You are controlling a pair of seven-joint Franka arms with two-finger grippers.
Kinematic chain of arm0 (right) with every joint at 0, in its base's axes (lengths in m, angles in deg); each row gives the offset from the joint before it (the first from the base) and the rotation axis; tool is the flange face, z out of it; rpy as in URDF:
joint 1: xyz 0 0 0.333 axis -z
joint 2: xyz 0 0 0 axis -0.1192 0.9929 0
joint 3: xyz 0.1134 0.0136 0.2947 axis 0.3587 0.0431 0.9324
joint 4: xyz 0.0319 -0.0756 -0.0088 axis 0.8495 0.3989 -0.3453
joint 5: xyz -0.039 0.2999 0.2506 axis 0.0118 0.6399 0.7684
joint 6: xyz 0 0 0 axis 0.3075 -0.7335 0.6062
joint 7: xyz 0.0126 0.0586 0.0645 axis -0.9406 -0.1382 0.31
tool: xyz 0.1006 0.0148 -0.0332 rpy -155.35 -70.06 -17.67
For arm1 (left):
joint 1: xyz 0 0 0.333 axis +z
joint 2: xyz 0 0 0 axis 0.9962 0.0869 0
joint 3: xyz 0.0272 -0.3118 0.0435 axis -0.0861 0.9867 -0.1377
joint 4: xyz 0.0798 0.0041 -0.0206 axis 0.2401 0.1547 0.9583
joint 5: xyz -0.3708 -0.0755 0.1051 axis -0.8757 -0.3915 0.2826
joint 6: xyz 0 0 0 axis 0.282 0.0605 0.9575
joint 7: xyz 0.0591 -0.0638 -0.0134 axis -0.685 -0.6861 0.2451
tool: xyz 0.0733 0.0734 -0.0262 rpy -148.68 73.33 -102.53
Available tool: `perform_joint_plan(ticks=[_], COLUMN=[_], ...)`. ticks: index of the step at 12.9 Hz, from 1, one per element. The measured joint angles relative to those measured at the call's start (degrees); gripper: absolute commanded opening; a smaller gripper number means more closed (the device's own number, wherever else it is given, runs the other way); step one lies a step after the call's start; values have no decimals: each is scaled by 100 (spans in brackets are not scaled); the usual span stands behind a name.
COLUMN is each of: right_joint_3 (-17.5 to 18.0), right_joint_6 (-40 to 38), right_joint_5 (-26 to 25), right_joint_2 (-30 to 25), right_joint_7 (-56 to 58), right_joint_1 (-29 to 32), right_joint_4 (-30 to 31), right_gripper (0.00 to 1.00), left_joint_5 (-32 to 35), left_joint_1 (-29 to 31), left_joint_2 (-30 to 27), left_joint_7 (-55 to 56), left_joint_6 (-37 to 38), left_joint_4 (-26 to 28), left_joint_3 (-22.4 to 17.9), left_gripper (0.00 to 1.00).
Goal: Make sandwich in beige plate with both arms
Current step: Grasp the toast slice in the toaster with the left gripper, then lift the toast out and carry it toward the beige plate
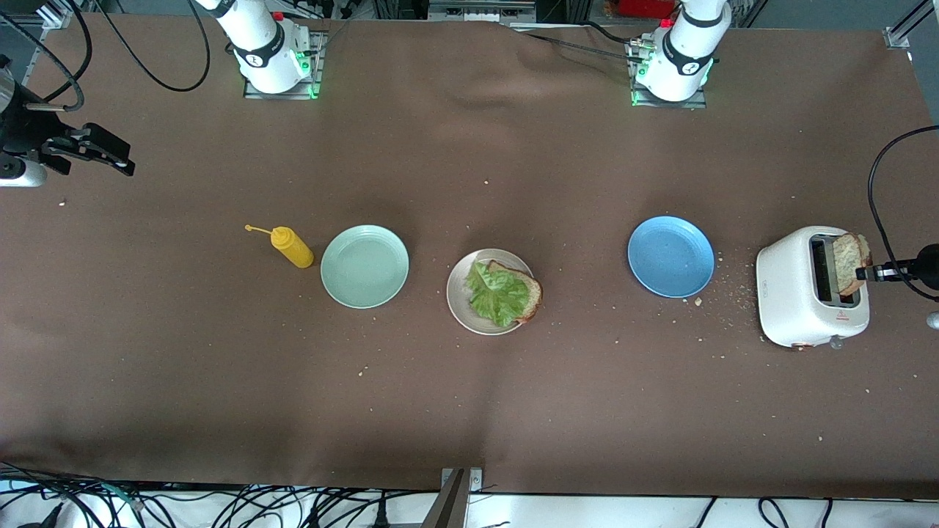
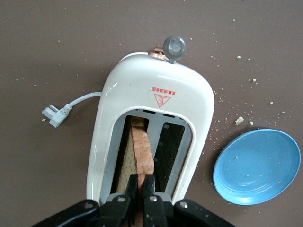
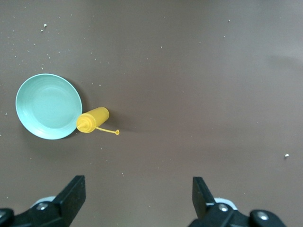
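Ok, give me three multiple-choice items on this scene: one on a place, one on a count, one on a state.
1. Where is the second bread slice?
A. on the blue plate
B. in the toaster slot
C. beside the mustard bottle

2. How many plates are on the table?
A. two
B. three
C. four

3. The left gripper is:
A. shut on the slice
B. open over the beige plate
C. holding lettuce

Answers:
1 B, it stands in the slot.
2 B, mint plate, beige, blue.
3 A, fingers pinch its crust; the right gripper waits open.

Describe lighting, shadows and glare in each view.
Front view: even light, soft creases shading the brown cloth. Left wrist view: glossy sheen on the toaster, bread slice sharp. Right wrist view: mustard bottle casts a faint shadow.
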Motion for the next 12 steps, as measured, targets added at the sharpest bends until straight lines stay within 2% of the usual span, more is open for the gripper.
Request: perform_joint_plan(ticks=[3,6,8,10,12], right_joint_3=[-17,-18,-18,-17,-18], right_joint_6=[59,59,59,58,58], right_joint_5=[0,0,1,2,2], right_joint_2=[17,18,19,20,23], right_joint_7=[0,0,0,0,0], right_joint_1=[29,32,32,32,32], right_joint_4=[0,0,0,0,0], right_gripper=[100,100,100,100,100], left_joint_5=[53,664,726,382,-459], left_joint_1=[-185,-848,-1214,-1391,-1501], left_joint_2=[-29,-115,-154,-150,-120], left_joint_7=[0,73,106,174,475], left_joint_6=[541,1078,1249,1354,1364], left_joint_4=[-497,-1082,-1323,-1362,-1357], left_joint_3=[51,68,90,132,133], left_gripper=[0,0,0,0,0])
